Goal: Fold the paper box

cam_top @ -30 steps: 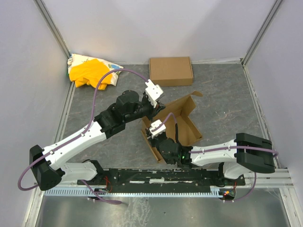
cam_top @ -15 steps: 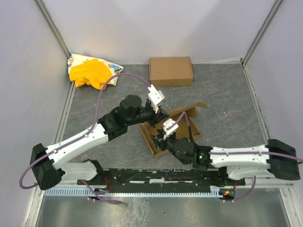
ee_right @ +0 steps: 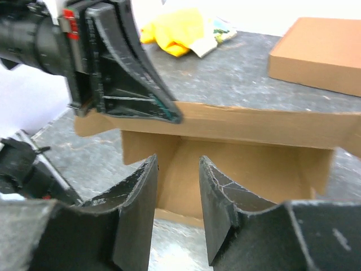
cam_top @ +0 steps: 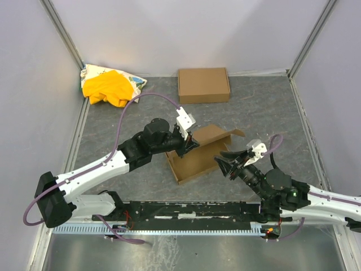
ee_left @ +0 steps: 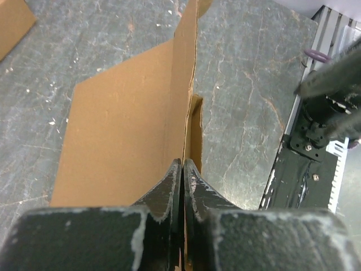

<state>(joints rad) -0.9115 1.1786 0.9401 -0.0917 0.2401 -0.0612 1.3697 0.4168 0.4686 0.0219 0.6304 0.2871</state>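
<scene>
Paper box (cam_top: 198, 159) sits abt the middle of the table (cam_top: 265, 113): a shallow open tray w/ walls partly up and one flap sticking out at its far right corner. L arm reaches from its base at near left, diag. toward far right, elbow bent, wrist angled down at the box's far left corner. L gripper (cam_top: 188, 142) is clamped on an upright cardboard wall; wrist view shows both fingers (ee_left: 169, 180) pinched on the panel edge, no gap. R arm is raised well above the table near the near edge, forearm running left from the near right corner, wrist pointing left at the box's right end. R gripper (cam_top: 227, 161) has jaws apart w/ nothing btwn them. It's just beside the box; touching or not, can't tell. Second flat brown box (cam_top: 203, 84) at far centre, yellow cloth (cam_top: 106, 87) in far left corner, both well apart from the arms.
</scene>
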